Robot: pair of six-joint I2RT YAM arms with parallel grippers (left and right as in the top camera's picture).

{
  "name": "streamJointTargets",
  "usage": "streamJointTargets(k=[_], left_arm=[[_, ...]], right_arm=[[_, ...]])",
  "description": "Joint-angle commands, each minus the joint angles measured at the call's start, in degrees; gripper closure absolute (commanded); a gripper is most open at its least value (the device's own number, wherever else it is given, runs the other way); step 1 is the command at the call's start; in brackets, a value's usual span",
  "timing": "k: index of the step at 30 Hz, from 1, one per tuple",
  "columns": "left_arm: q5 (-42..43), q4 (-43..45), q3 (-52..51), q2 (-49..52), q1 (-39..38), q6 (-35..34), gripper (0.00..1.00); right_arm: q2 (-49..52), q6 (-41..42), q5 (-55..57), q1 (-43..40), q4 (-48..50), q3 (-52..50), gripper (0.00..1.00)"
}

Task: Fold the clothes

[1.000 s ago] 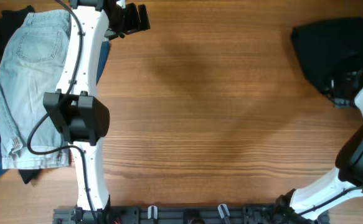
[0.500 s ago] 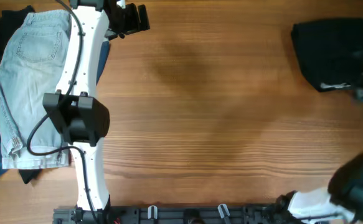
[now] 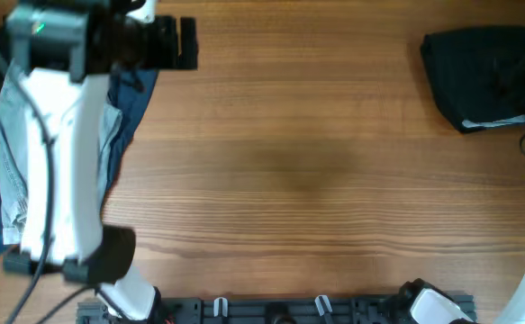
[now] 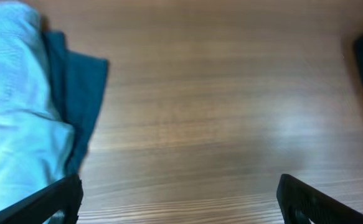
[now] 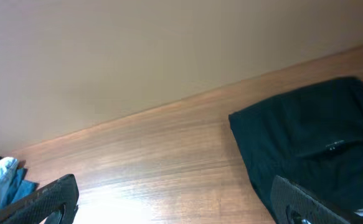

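Overhead, two black garments [image 3: 478,72], one denim shorts [image 3: 5,180]

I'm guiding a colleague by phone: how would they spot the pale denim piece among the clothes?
Start at the wooden table and go to its left end, where clothes lie in a pile. The denim garment lies on a dark blue cloth that sticks out beside it. It alone is a pale, washed-out blue, while its neighbour is a deep, dark blue.

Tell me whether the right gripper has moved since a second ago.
Yes. The right gripper has withdrawn from the black garment, which lies unmoved, and risen above it at the overhead view's right edge.
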Motion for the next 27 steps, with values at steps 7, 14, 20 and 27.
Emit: streamJointTargets(k=[7,14,20,27], left_arm=[[-0.22,-2.95,0.37,-18.56,-0.09,1.55,0.0],[2.97,-3.96,0.37,-24.04,-0.09,1.57,0.0],[1.88,-4.79,0.37,-27.28,-0.09,1.09,0.0],[-3.52,-2.12,-0.55,-27.12,1.07,-3.17,0.0]], right_arm=[[0.85,-1.6,-1.9,0.0,0.11,0.52,0.0],[0.85,-1.6,-1.88,0.0,0.11,0.52,0.0],[0.85,-1.62,-1.9,0.0,0.11,0.52,0.0],[0.85,-1.62,-1.9,0.0,0.11,0.52,0.0]])
